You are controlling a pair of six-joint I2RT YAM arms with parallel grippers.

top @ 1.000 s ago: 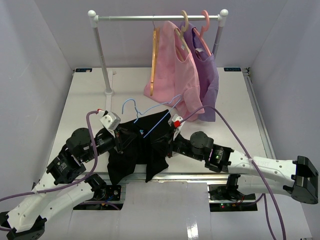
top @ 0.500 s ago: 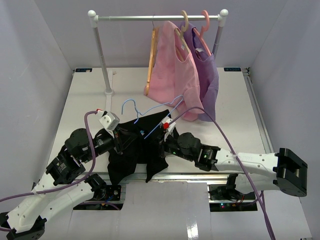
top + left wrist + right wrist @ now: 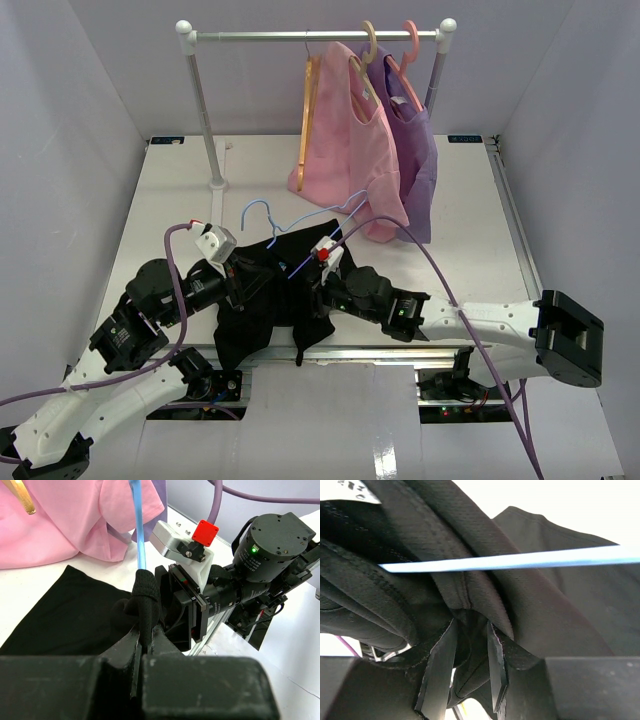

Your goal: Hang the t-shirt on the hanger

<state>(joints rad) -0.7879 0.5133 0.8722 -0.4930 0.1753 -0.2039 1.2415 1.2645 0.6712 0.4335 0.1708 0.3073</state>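
The black t-shirt (image 3: 262,305) hangs bunched from my left gripper above the table's near part. The light-blue hanger (image 3: 300,225) is held up with it, with its hook (image 3: 256,209) toward the back left and one arm running into the fabric. My left gripper (image 3: 240,277) is shut on a fold of the t-shirt (image 3: 144,597), just where the hanger's blue rod (image 3: 137,530) enters the cloth. My right gripper (image 3: 306,290) is pressed into the t-shirt from the right. In the right wrist view its jaws (image 3: 472,626) stand apart with loose black folds (image 3: 470,580) around them, under the hanger bar (image 3: 520,560).
A clothes rail (image 3: 315,35) stands at the back. It carries a bare tan-orange hanger (image 3: 308,110), a pink garment (image 3: 350,140) and a purple garment (image 3: 415,150) on a pink hanger. The rail's left post (image 3: 205,120) stands behind the hook. The table's metal front edge (image 3: 400,352) lies below the t-shirt.
My right arm has swung left and its gripper has moved into the t-shirt close to my left gripper. The left gripper has barely moved and keeps its hold.
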